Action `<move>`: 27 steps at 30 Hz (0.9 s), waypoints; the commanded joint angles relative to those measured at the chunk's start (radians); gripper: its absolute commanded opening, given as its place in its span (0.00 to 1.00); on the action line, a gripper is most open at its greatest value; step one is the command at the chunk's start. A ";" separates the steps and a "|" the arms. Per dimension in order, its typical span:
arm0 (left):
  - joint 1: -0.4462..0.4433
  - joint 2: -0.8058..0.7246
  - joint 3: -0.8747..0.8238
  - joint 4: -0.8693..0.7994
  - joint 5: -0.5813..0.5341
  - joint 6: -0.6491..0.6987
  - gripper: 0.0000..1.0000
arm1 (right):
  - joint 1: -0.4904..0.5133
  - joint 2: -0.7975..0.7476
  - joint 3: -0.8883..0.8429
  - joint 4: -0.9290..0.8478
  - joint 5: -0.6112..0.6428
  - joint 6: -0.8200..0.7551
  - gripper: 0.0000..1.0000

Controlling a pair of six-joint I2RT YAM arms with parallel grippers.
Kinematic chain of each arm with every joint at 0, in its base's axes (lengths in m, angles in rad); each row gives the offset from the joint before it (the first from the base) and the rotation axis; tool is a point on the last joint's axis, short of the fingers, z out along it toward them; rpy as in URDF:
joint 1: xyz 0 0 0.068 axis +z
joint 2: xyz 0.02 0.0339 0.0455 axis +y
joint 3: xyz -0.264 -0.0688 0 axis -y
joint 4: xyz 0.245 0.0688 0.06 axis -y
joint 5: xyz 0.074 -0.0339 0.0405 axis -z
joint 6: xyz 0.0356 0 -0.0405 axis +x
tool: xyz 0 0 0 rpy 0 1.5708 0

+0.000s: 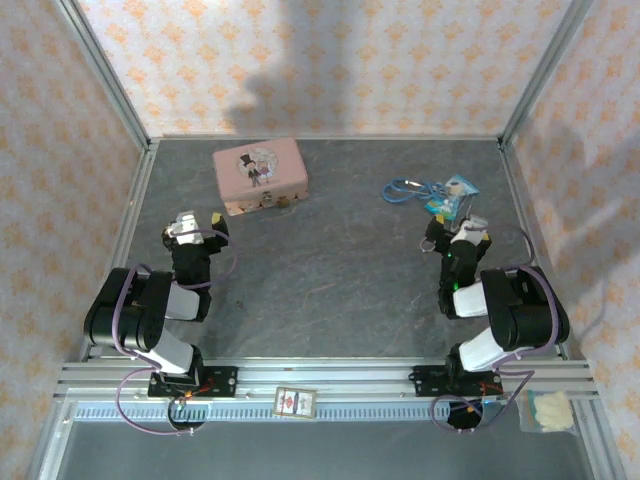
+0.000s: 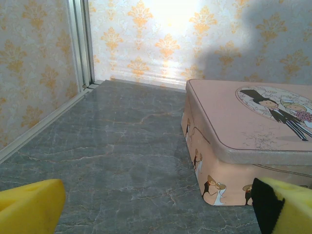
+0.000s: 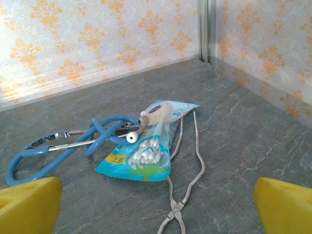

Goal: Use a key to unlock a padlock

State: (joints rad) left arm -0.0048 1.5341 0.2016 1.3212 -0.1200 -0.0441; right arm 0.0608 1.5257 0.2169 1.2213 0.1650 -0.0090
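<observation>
Left claw (image 1: pixel 200 224) wide, nothing held, low over the bench (image 1: pixel 330 270), facing the pink tin (image 1: pixel 260 175) at its 1 o'clock. Right claw (image 1: pixel 461 224) likewise wide and unloaded, aimed at the clutter at its 12 o'clock. Nearest that claw is a pair of metal tongs, lying flat. Beyond it are a teal packet (image 3: pixel 146 156) and a blue cord (image 3: pixel 111 118). Padlock (image 1: pixel 272 200) reads as a small gold speck on the tin's near face, 11 o'clock from bench centre. Judgement: right arm has no key in view before it, left arm is placed to steady the lock.
</observation>
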 commanded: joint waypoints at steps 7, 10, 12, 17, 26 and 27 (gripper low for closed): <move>0.002 0.001 0.002 0.018 -0.017 0.002 0.99 | 0.007 -0.007 -0.006 0.049 0.021 0.004 1.00; 0.002 0.001 0.002 0.018 -0.017 0.001 0.99 | 0.006 -0.006 -0.005 0.049 0.021 0.004 1.00; 0.003 0.001 0.002 0.018 -0.018 0.001 0.99 | 0.007 -0.007 -0.005 0.048 0.022 0.004 1.00; 0.003 0.001 0.003 0.018 -0.017 0.001 0.99 | 0.007 -0.006 -0.002 0.044 0.022 0.004 1.00; -0.001 0.001 0.002 0.020 -0.023 0.003 0.99 | 0.008 -0.011 -0.008 0.056 0.024 0.002 1.00; -0.003 0.001 0.002 0.021 -0.025 0.004 0.99 | 0.010 -0.019 -0.003 0.039 0.030 0.002 1.00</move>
State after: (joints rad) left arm -0.0048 1.5341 0.2016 1.3212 -0.1211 -0.0441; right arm 0.0620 1.5253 0.2169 1.2217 0.1658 -0.0090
